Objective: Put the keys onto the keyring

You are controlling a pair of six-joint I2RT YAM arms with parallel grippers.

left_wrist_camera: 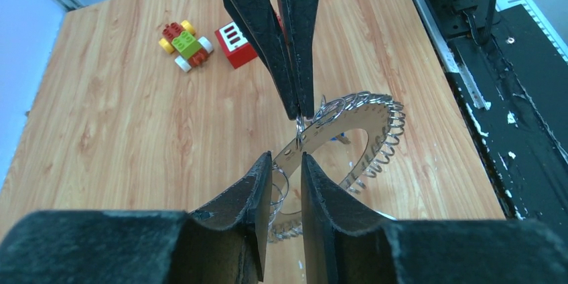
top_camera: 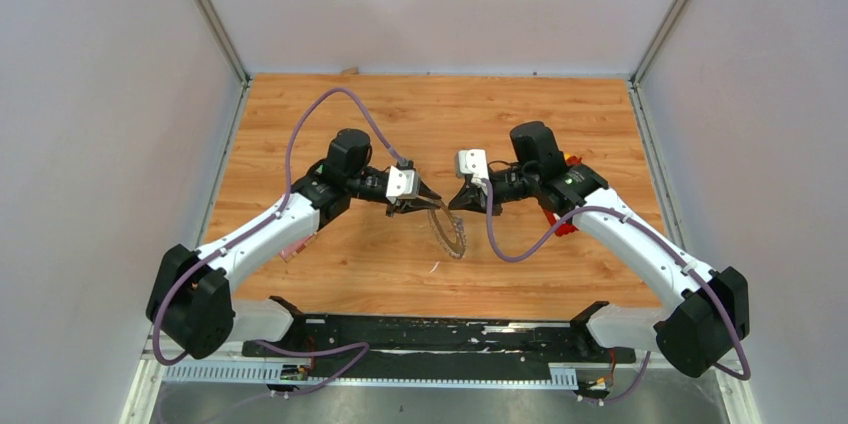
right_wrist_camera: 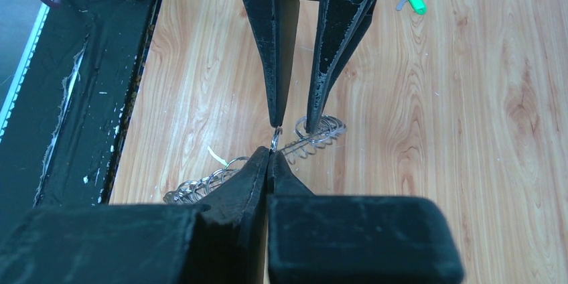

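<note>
- Right gripper point(right_wrist_camera: 270, 155): jaws fully closed, pinching a thin wire loop point(right_wrist_camera: 274, 138) at the rim of the keyring point(left_wrist_camera: 362, 113).
- It is too small to tell whether the loop belongs to the keyring or to a key.
- Left gripper point(left_wrist_camera: 287, 161): jaws narrow, set either side of the keyring's flat band. I cannot tell whether they press on it.
- The two grippers meet tip to tip at frame centre in the top view. The keyring hangs tilted between them, off the table point(left_wrist_camera: 134, 136).
- Progress, as judged: the keyring is lifted and presented, but no coloured key is visibly threaded on it.
- The green key point(right_wrist_camera: 416, 1) lies loose on the table in the upper right of the right wrist view, well apart from both grippers.
- A blue speck point(left_wrist_camera: 342, 138) shows through the keyring's opening. It may be the blue key, but that is unconfirmed.
- Remaining, as judged: open the ring, fetch the green key and thread it on.
- Surroundings: a toy car point(left_wrist_camera: 185, 44) and red block point(left_wrist_camera: 236, 44) sit in the upper left of the left wrist view, well clear of the work.
- Obstruction: nothing lies between the grippers and the green key, but both grippers are occupied.
</note>
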